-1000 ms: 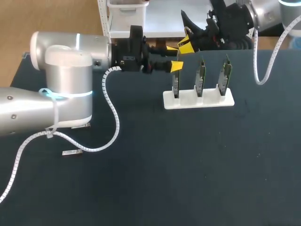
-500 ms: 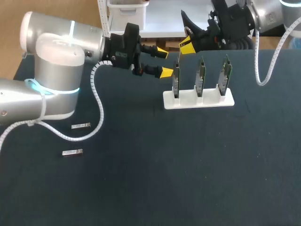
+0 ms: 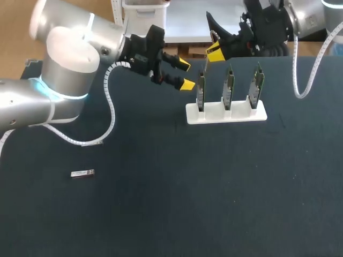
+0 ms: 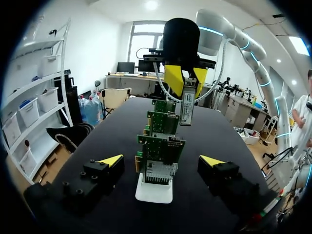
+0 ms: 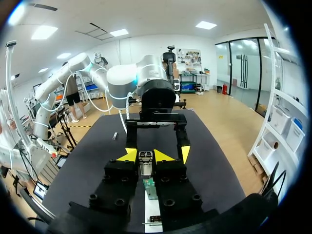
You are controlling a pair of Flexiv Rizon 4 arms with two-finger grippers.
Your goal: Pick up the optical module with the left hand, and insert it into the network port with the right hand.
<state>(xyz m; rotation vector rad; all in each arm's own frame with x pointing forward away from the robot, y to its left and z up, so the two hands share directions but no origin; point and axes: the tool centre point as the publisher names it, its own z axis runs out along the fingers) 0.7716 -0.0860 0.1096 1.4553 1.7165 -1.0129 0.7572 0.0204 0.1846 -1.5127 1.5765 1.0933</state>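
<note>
Right wrist view has the metal module (image 5: 145,163) pinched upright between the right jaws, just above the circuit boards (image 4: 161,146) on the white stand (image 4: 153,192), while the left jaws stand wide and empty just beside that stand. A second module (image 3: 82,173) lies on the table (image 3: 177,203), well apart from the stand. Light, rigid and smooth-sided by its look, the module probably wants a firm grip across its flat sides near the rear, leaving its nose free.
</note>
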